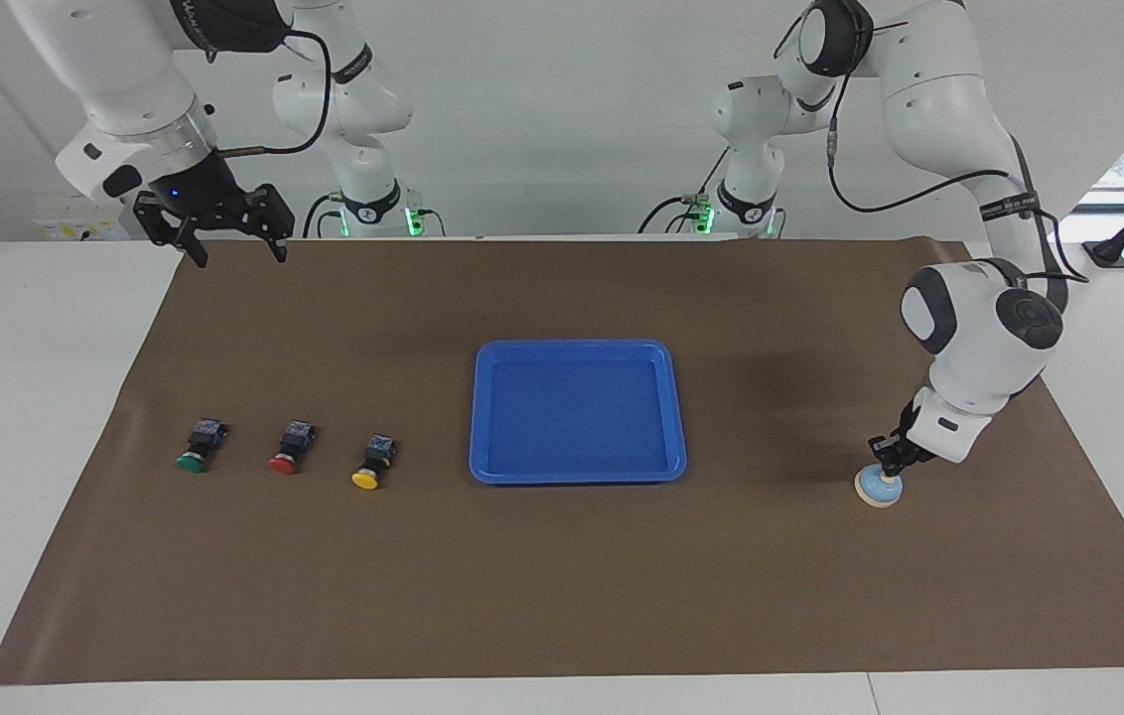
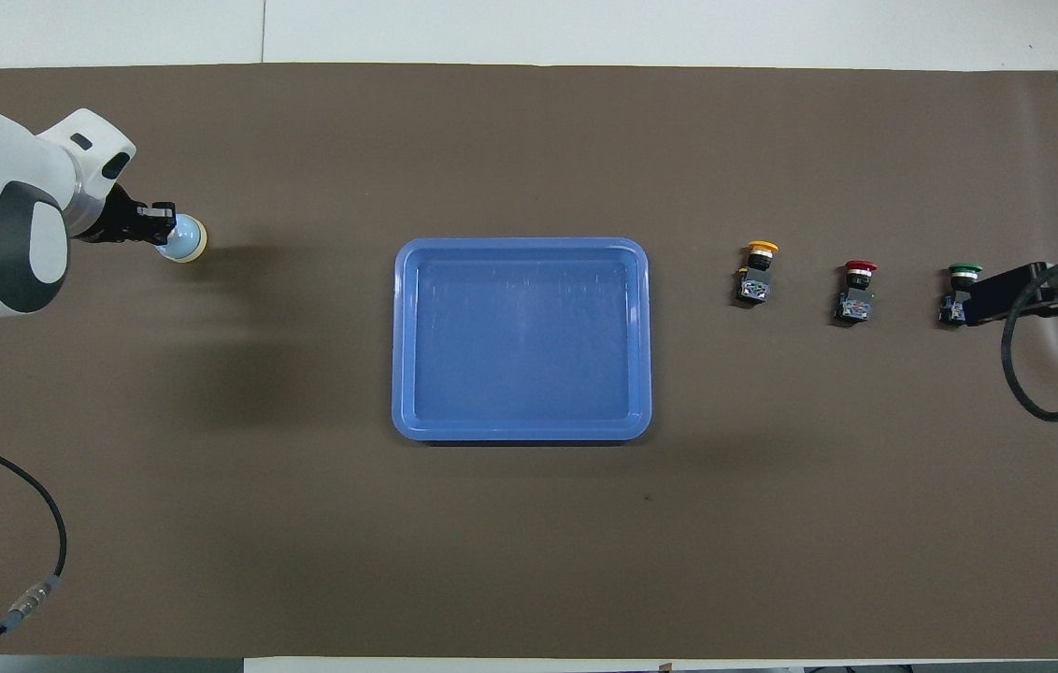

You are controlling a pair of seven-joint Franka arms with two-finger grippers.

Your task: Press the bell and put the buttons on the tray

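Brown paper mat [image 1: 562,586] covers the table; the blue tray [image 1: 577,475] sits mid-mat, bare. At its 9 o'clock in the facing view lie yellow button [image 1: 372,463], red button [image 1: 291,448], green button [image 1: 199,447] — well apart. Right gripper [image 1: 233,252] hangs spread wide over the mat's edge. Left gripper [image 1: 888,459], tilted down, fingers narrowed, touches the bell [image 1: 879,488] at 3 o'clock.

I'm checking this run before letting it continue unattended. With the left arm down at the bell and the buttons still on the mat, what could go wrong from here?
1. The left hand meets the bell from above, near its outer edge, so an off-centre press may slide it.
2. The green button, red button and yellow button lie on their sides and may roll when gripped.
3. The tray has a raised rim that a low carry by the right hand could clip.
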